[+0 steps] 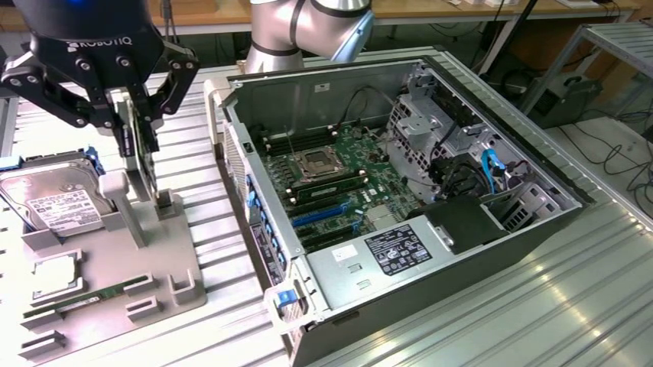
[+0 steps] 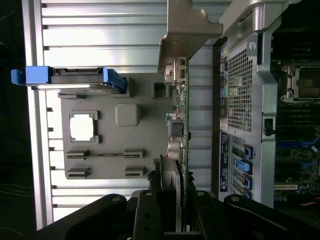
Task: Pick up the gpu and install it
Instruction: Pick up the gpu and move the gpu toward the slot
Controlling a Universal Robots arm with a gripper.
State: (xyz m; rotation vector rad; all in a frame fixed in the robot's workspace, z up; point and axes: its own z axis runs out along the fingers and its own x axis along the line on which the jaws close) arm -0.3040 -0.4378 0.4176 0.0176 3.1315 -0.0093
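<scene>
The gpu [image 1: 143, 164] is a thin card standing on edge at the upright posts of the grey parts holder [image 1: 153, 260], on the exterior view's left. My black gripper [image 1: 138, 134] comes down from above, its fingers shut on the card's upper part. In the wrist view the gpu [image 2: 181, 125] shows edge-on, green board with grey parts, and its silver end bracket [image 2: 186, 30] sits at the far end. There my gripper [image 2: 177, 197] clamps it from both sides. Whether the card's lower edge still sits in the holder I cannot tell.
The open computer case [image 1: 408, 176] lies to the exterior view's right of the holder, motherboard up, with blue card slots [image 1: 316, 218]. On the holder are a hard drive [image 1: 56, 202] in a blue frame, a processor [image 1: 51, 275] and a memory stick [image 1: 87, 300]. Ribbed metal table [image 1: 571, 306] all around.
</scene>
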